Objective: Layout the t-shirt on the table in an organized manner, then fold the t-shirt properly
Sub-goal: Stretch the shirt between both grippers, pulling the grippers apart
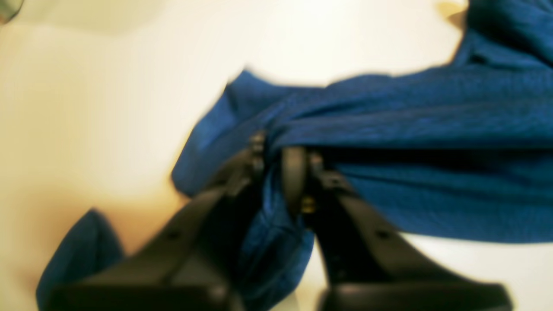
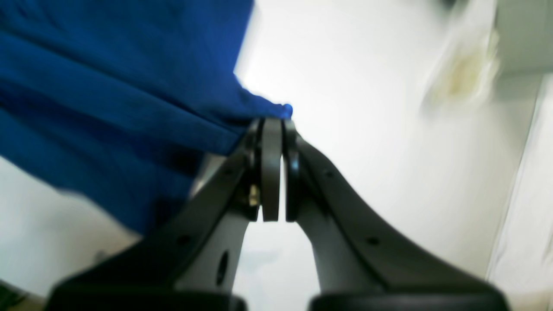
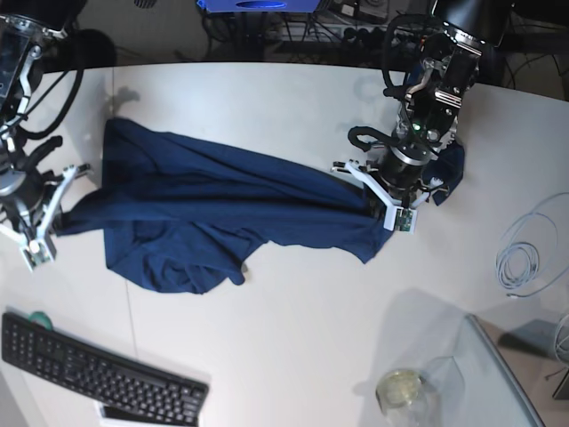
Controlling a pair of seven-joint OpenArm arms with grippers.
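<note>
A wide white table (image 3: 293, 107) fills the base view, with dark cabling and equipment along its far edge. The t-shirt (image 3: 213, 209) lies stretched across the middle of the table, dark navy, rumpled in long diagonal folds, with a rounded flap hanging toward the near side. No print, label or writing can be read on it, and none is legible anywhere else in the pictures.

The left hand (image 1: 281, 162) is clamped on the shirt: in its wrist view blue cloth is bunched between the closed jaws and spills down between the two black fingers. In the base view this hand sits at the shirt's right end, with a further bit of blue cloth showing beyond it.

The right hand (image 2: 276, 129) is also closed, its pads nearly together, pinching a corner of the fabric at the tips. In the base view it holds the shirt's left end near the table's edge.

A black keyboard (image 3: 98, 369) lies at the near left corner, a coil of pale cable (image 3: 526, 258) at the right, and a clear glass container (image 3: 404, 390) stands near the front right.
</note>
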